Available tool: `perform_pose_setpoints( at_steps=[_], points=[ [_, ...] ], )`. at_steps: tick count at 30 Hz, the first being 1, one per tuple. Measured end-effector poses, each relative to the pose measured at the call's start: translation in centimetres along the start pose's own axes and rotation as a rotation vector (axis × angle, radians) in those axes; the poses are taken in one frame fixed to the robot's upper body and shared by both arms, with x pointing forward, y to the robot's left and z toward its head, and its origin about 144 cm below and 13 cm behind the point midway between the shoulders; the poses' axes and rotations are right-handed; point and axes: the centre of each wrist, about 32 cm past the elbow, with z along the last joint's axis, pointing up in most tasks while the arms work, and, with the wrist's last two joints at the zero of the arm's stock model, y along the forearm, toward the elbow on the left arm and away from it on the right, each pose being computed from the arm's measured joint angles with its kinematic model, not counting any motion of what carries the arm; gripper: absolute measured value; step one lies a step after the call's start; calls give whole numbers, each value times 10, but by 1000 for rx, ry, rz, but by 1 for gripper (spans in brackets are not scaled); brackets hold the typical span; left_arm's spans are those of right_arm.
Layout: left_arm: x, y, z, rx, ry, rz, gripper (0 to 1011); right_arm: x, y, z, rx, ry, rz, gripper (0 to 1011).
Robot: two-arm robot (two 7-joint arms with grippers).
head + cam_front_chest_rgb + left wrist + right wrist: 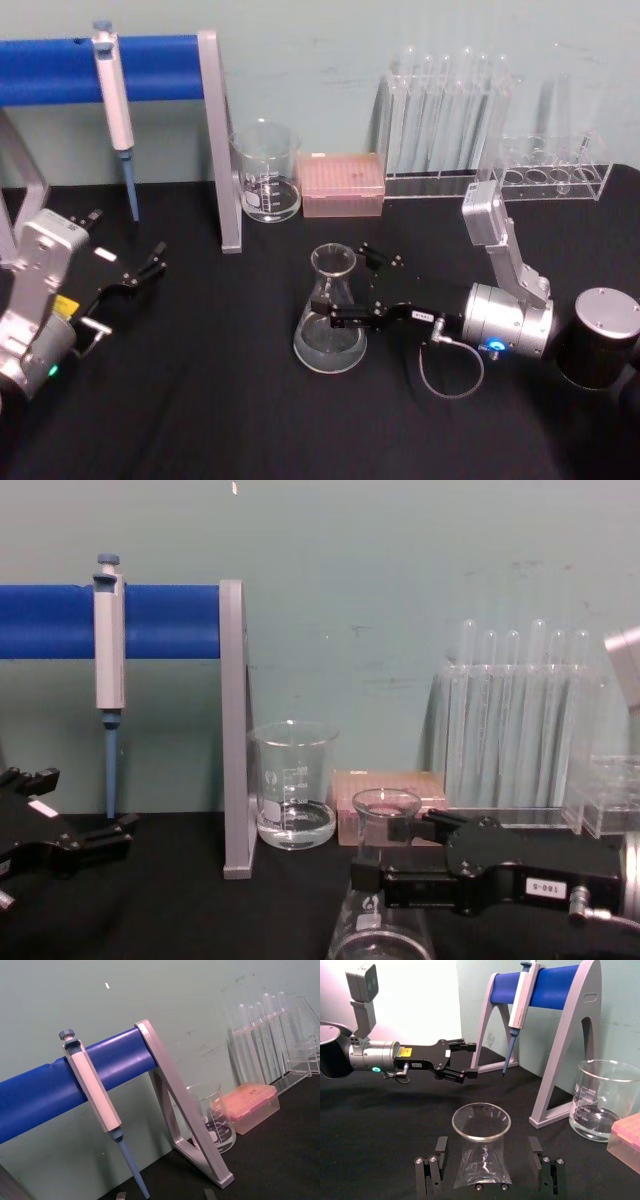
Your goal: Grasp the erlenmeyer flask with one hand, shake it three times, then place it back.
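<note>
Now my right gripper [352, 292] holds its two thin black fingers [345, 317] open, one each side of the one clear glass erlenmeyer flask [330, 345], cone-shaped, standing on the black table [200, 400]. My left gripper [140, 273] sits open, well apart. Farther back stands one round glass beaker [266, 175].

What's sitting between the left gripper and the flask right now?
Nothing: the head view shows bare black table between the left gripper and the erlenmeyer flask.

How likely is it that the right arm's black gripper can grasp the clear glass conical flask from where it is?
Probably yes: the right gripper is open, its fingers flanking the clear conical flask with gaps either side and nothing between.
</note>
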Motion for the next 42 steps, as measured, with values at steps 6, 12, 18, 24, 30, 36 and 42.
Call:
perform_pose_setpoints(
  at_steps=[6, 12, 18, 24, 30, 36, 42],
  points=[
    [0, 0, 0, 0, 0, 0, 1001, 0, 0, 0, 0, 0, 0, 1000],
    [0, 0, 0, 0, 0, 0, 1001, 0, 0, 0, 0, 0, 0, 951],
    [0, 0, 0, 0, 0, 0, 1001, 0, 0, 0, 0, 0, 1, 743],
    [0, 0, 0, 0, 0, 0, 1001, 0, 0, 0, 0, 0, 1, 593],
    [0, 0, 0, 0, 0, 0, 1001, 0, 0, 0, 1, -1, 1, 465],
    [0, 0, 0, 0, 0, 0, 1001, 0, 0, 0, 1, -1, 1, 465],
    [0, 0, 0, 0, 0, 0, 1001, 0, 0, 0, 1, -1, 0, 465]
  ],
)
